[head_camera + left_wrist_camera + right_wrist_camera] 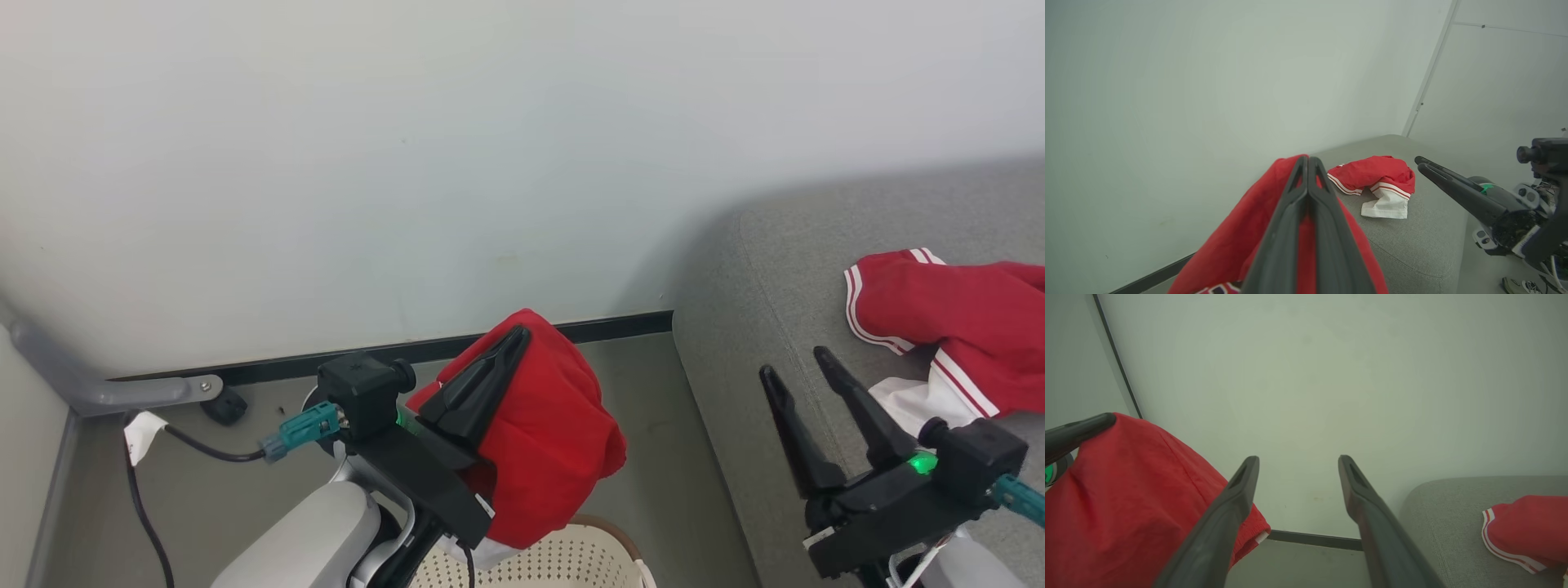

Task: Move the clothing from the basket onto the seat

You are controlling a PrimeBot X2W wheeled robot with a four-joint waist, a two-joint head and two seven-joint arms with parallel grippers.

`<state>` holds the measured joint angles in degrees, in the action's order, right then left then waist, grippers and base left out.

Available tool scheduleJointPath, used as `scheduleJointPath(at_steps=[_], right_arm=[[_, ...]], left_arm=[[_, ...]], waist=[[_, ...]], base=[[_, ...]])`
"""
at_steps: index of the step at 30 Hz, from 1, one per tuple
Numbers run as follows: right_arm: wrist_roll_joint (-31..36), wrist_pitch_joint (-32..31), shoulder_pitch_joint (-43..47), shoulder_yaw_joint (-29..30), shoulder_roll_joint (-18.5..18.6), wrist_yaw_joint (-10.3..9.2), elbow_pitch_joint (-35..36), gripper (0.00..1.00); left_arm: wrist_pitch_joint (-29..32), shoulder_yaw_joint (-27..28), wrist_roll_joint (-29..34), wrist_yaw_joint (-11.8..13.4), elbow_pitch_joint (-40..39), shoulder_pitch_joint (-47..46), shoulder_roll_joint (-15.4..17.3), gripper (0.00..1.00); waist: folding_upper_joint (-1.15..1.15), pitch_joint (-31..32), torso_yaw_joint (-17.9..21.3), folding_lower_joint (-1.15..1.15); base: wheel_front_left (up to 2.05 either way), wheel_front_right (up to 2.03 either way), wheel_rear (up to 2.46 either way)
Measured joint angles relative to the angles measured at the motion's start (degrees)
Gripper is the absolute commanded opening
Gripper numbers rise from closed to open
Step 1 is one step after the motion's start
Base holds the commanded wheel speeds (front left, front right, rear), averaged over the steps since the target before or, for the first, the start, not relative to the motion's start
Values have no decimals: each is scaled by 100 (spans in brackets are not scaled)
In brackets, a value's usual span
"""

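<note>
My left gripper (pixel 514 336) is shut on a red garment (pixel 543 433) that hangs from it, lifted above the beige perforated basket (pixel 563 559) at the head view's bottom edge. In the left wrist view the closed fingers (pixel 1308 163) rise through the red cloth (pixel 1229 249). A second red garment with white stripes (pixel 955 327) lies on the grey seat (pixel 759 269) at the right. My right gripper (pixel 796 363) stands open and empty over the seat's front part, close to that garment.
A pale wall with a dark baseboard (pixel 424 347) runs behind everything. At the left, a grey metal leg (pixel 106 392) lies on the floor and a black cable (pixel 143 506) hangs from my left gripper's camera. Bare floor separates the basket from the seat.
</note>
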<state>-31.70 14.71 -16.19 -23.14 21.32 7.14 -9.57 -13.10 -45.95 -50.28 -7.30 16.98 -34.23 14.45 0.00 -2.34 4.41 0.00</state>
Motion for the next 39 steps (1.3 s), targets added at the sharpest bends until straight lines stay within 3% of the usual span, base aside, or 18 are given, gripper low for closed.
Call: scheduleJointPath(at_steps=[19,39], right_arm=[[-168,0,-860,-1920,-96,0,54,100],[-784,-10,-2086,-3530,-458,0,-1380,100]], left_arm=[[302,45,-8,109,-200,-296,-16,0],[552,-160,-9,124,-272,-498,-275,0]], waist=[[0,-158,-122,0],[0,-323,-403,1]], base=[[0,0,0],[0,0,0]])
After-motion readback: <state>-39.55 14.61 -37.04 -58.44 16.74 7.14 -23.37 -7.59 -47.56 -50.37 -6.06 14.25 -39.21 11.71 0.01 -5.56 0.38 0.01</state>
